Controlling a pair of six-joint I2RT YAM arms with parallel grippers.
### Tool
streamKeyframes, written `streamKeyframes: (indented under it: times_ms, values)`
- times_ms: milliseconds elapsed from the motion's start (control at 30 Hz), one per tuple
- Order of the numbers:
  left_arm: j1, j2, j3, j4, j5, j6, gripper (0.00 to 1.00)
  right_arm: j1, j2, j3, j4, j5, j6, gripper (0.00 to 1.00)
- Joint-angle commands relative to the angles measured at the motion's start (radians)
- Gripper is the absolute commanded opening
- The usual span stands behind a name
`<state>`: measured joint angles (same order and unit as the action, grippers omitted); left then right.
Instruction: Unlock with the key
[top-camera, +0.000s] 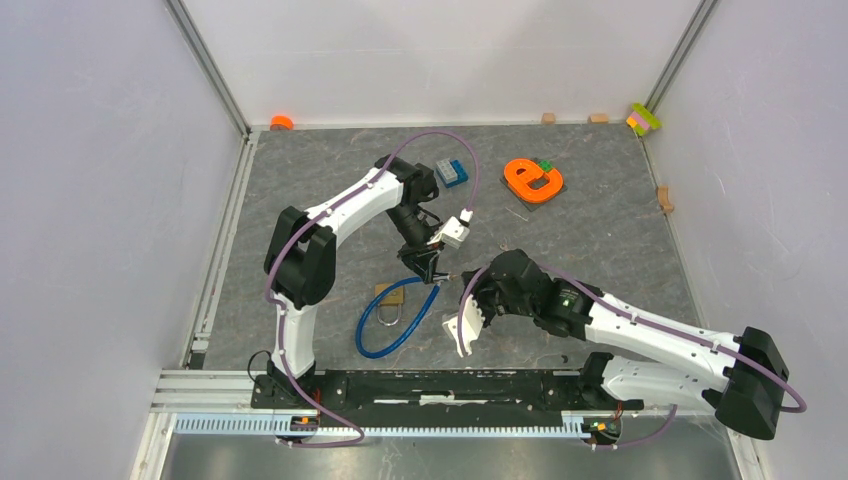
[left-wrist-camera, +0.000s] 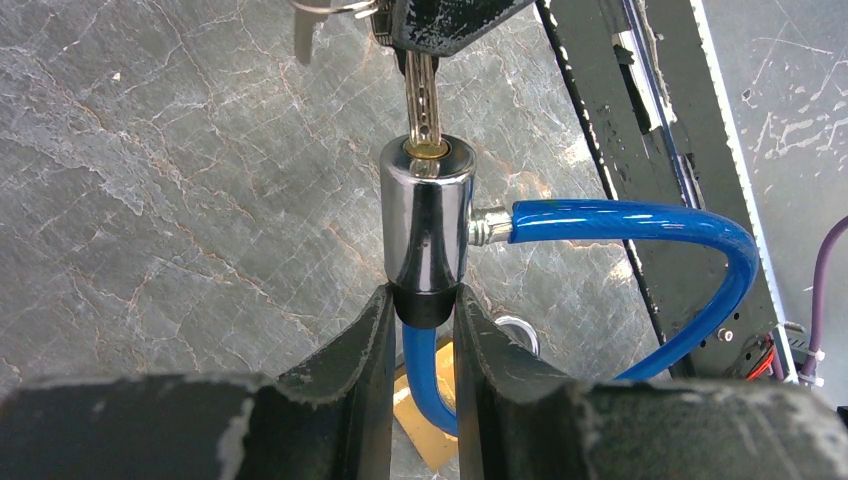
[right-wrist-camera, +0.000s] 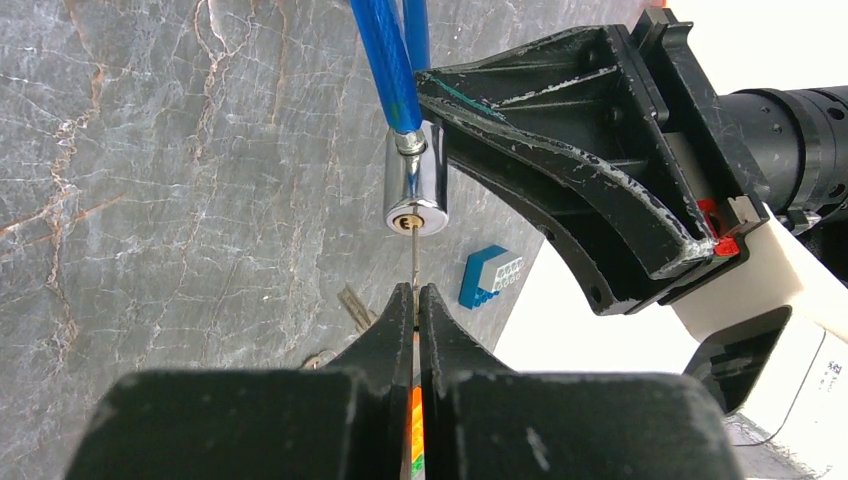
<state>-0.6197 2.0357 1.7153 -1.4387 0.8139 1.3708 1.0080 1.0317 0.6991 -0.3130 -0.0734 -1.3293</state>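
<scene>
Key blade (left-wrist-camera: 421, 95) lined up with the lock cylinder (left-wrist-camera: 427, 225). Its tip was at the brass keyway in the cylinder's end face and looked just inside, but most of the blade showed outside and the depth couldn't be read. The cylinder was off the table (top-camera: 600, 240), between the two arms. The left gripper (left-wrist-camera: 425, 320) was clamped on the cylinder's black rear end, one finger on each side. The right gripper (right-wrist-camera: 415, 300) was on the opposite side, facing the keyway, with its fingers pinched tight on the key head. In the right wrist view the blade showed edge-on as a thin line running straight from the fingertips to the keyway. So the cylinder's long axis and the blade's long axis were the same line, running gripper to gripper. My read: whatever comes next hinges on that line. Any push has to go along it toward the cylinder, and any turn has to be about it while the left arm keeps the cylinder from spinning. The right arm was the one on the key, so the turn is its job. The blue cable (left-wrist-camera: 640, 222) left the cylinder's side through a metal ferrule, looped round and came back in at the clamped end, hanging away from the keyway. Spare keys (right-wrist-camera: 352, 305) dangled beside the key head, clear of the cylinder. A blue brick (right-wrist-camera: 492, 275) lay on the table well beyond the cylinder and wasn't involved.
</scene>
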Motion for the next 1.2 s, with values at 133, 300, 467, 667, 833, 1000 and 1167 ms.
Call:
streamKeyframes:
  times_ms: [133, 300, 467, 667, 833, 1000, 1167]
  values:
    - [-0.005, -0.028, 0.007, -0.034, 0.034, 0.034, 0.02, 0.006, -0.008, 0.002, 0.013, 0.019, -0.023, 0.00]
    - [-0.005, -0.030, 0.012, -0.035, 0.034, 0.032, 0.02, 0.005, -0.002, 0.000, 0.005, 0.009, -0.024, 0.00]
    - [-0.005, -0.029, 0.012, -0.034, 0.033, 0.031, 0.02, 0.007, -0.002, -0.001, 0.005, 0.006, -0.023, 0.00]
    - [-0.005, -0.029, 0.013, -0.034, 0.035, 0.031, 0.02, 0.009, 0.003, 0.002, -0.001, -0.003, -0.021, 0.00]
    - [-0.005, -0.027, 0.015, -0.035, 0.037, 0.029, 0.02, 0.015, 0.012, 0.001, -0.009, -0.005, -0.022, 0.00]
    - [-0.005, -0.027, 0.016, -0.035, 0.034, 0.027, 0.02, 0.019, 0.014, 0.000, -0.005, -0.001, -0.019, 0.00]
    - [-0.005, -0.025, 0.017, -0.035, 0.036, 0.027, 0.02, 0.021, 0.017, 0.009, -0.002, 0.001, -0.019, 0.00]
